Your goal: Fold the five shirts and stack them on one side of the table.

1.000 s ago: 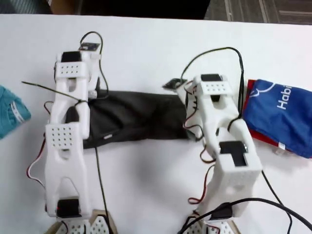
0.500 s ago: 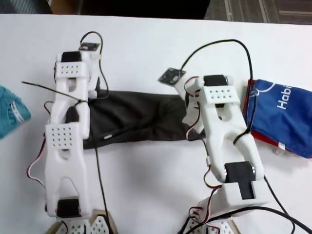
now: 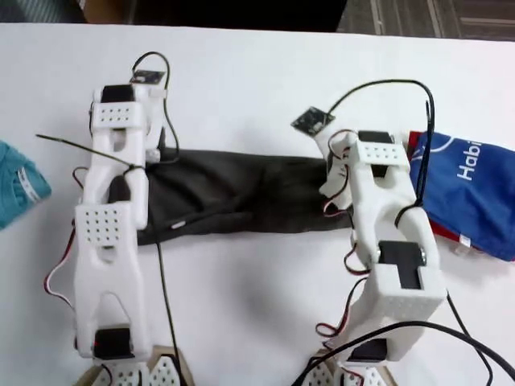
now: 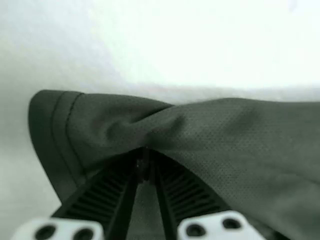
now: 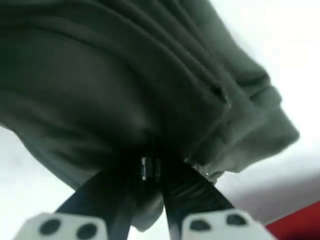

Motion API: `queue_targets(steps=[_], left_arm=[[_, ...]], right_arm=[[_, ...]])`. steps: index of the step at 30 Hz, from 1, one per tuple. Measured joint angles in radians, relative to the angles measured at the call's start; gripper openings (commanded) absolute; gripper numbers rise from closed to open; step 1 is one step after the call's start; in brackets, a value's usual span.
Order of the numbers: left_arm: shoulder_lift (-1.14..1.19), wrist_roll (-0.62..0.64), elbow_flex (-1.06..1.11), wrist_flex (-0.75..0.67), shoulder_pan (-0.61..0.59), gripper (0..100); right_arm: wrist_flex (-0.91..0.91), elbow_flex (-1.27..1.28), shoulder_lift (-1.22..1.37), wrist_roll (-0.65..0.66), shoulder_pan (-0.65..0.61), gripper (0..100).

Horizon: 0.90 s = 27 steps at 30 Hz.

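The dark shirt [image 3: 233, 201] is lying across the middle of the table [image 3: 257, 72], stretched into a narrow, rumpled band from 9 o'clock to 3 o'clock. The left gripper [image 4: 142, 167] is pinching a gathered tuck of cloth at the band's 9 o'clock end, and the right gripper [image 5: 150, 170] is clamping a thick bunch of folds at its 3 o'clock end, both jaws nearly closed on fabric. The bites are looking small, so a firm pull apart is likely risking one end slipping free and dropping in a heap. Because the cloth is twisting and bunching between the arms, any fold laid from here is probably coming out crooked. The right end is also sitting just beside the blue shirt [image 3: 467, 193] at 3 o'clock, and a sweep that way is risking dragging it. The arms are covering both held ends from above, so sleeves, collar and the number of layers pinched are staying unclear. The blue shirt, the red cloth [image 3: 438, 232] under it and the teal shirt [image 3: 20, 185] at 9 o'clock are running off the edges.
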Motion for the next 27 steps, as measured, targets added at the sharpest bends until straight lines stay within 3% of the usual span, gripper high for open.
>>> queue_targets(steps=[9, 13, 16, 18, 22, 27], left_arm=[[-0.003, -0.002, -0.095, 0.092, -0.005, 3], [-0.046, -0.002, -0.095, 0.101, -0.038, 3], [-0.109, -0.002, -0.091, 0.101, -0.078, 12], [-0.164, -0.035, -0.049, 0.101, -0.092, 17], [-0.264, -0.152, 0.124, 0.101, -0.095, 15], [-0.282, -0.169, 0.330, 0.101, -0.150, 15]], right_arm=[[0.051, -0.078, -0.232, -0.103, -0.095, 3.2], [0.037, -0.041, -0.238, -0.184, -0.098, 16.2], [-0.011, 0.028, -0.238, -0.232, -0.098, 21.7], [-0.069, 0.094, -0.239, -0.242, -0.101, 20.4], [-0.218, 0.244, -0.244, -0.249, -0.101, 18.0], [-0.407, 0.400, -0.244, -0.310, -0.101, 18.2]])
